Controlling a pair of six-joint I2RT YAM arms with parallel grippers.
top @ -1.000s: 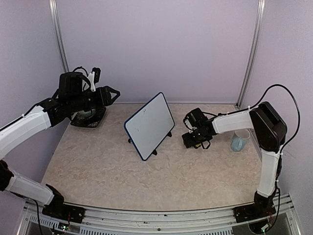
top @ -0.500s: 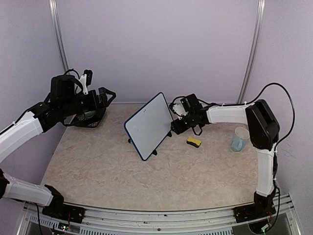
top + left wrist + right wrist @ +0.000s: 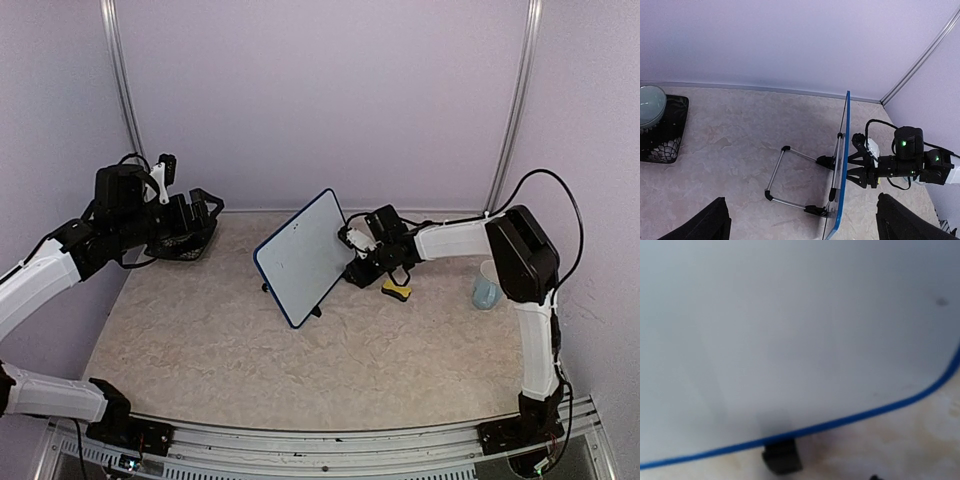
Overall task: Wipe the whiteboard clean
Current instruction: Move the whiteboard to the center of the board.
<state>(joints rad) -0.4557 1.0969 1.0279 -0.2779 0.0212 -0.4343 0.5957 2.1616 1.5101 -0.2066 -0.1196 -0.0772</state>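
- Your left fingers (image 3: pixel 710 224) are spread as wide as they go, one at each lower corner of the left wrist view, and they have hold of nothing. They hang above the far left of the counter (image 3: pixel 250 350), well apart from the whiteboard (image 3: pixel 303 255).
- Your right fingers (image 3: pixel 855 141) are partly parted with nothing between them. They sit just beside the whiteboard's white face near its right edge; you cannot tell whether they touch it.
- The whiteboard stands near the middle of the counter, leaning back on a wire stand (image 3: pixel 790 175). Its blue frame and one black foot (image 3: pixel 782 458) show close up in the right wrist view.
- A few small dark specks sit on the face; they cannot be read as writing.
- A yellow sponge (image 3: pixel 397 290) lies on the counter just beside your right fingers, not held.
- A pale blue cup (image 3: pixel 487 289) stands at the right edge of the counter.
- A black patterned tray (image 3: pixel 665 132) with a bowl (image 3: pixel 650 102) on it sits at the far left.
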